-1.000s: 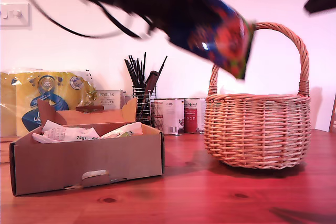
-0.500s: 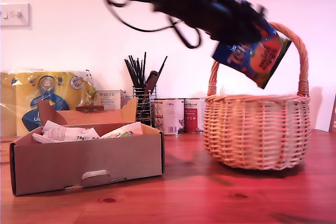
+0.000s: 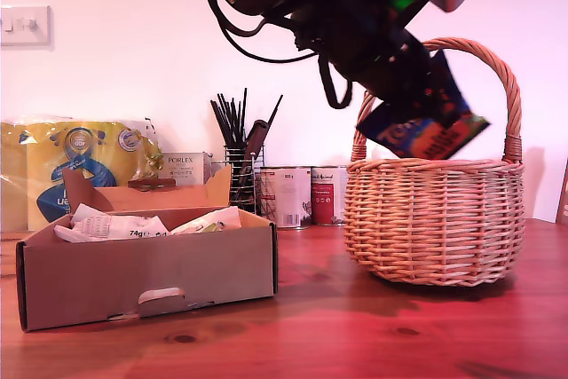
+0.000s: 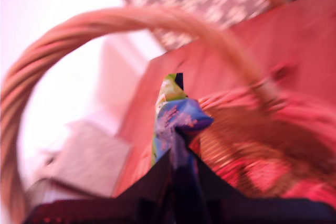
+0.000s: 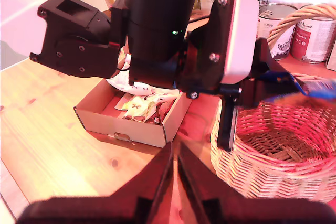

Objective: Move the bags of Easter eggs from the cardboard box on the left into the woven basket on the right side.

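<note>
One dark navy bag (image 3: 424, 126) with orange print, its lettering unreadable here, is pinched in my first gripper (image 3: 404, 86), held under the arched handle just above the rim of the woven basket (image 3: 435, 219). "PORLEX" is read on a white carton (image 3: 184, 166), and "74g" on a white packet (image 3: 111, 227) in the cardboard box (image 3: 146, 268), at nine o'clock from the basket in the exterior view. My second gripper (image 5: 174, 169) is seen with jaws nearly together, holding nothing.
</note>
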Controlling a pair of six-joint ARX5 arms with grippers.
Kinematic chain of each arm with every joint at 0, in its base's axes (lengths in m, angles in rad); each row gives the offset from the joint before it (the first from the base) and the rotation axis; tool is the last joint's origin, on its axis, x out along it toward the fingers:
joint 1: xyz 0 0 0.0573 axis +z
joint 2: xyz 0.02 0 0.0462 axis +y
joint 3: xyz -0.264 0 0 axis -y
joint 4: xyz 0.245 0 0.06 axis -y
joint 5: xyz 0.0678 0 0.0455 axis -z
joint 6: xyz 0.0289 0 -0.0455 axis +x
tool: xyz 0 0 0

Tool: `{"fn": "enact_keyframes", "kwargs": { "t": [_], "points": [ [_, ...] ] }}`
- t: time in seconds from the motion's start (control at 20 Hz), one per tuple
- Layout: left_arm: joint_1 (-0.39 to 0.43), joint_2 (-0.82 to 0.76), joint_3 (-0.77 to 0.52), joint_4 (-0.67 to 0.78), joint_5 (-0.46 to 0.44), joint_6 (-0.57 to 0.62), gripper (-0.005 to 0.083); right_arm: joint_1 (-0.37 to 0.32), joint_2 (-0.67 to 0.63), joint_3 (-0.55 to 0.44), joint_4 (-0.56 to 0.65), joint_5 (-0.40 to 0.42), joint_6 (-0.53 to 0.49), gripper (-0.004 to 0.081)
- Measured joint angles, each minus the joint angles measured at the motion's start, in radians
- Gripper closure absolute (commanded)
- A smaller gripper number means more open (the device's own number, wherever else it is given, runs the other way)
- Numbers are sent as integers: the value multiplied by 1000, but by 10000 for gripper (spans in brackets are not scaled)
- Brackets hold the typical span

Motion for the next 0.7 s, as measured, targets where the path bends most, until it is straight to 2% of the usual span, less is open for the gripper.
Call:
{"fn": "enact_keyframes", "kwargs": {
  "t": [0.05, 0.15, 0.2, 0.4, 0.55, 0.6, 0.7],
  "points": [
    [0, 0, 0, 6, -6, 5, 672, 0, 0, 0, 2, 0, 0, 783],
    [6, 0, 0, 20, -6, 8, 384, 0, 0, 0, 2, 0, 0, 783],
    [8, 0, 0, 25, -6, 8, 306, 0, 0, 0, 2, 0, 0, 783],
    [3, 0, 0, -2, 18, 8, 289, 0, 0, 0, 2, 0, 0, 783],
    [-8, 0, 0, -41, -16, 11, 292, 0, 0, 0, 2, 0, 0, 783],
    [-13, 0, 0, -61, -24, 11, 315, 0, 0, 0, 3, 0, 0, 783],
    [-19, -13, 0, -145, -32, 0, 478, 0, 0, 0, 3, 0, 0, 783]
  ]
}}
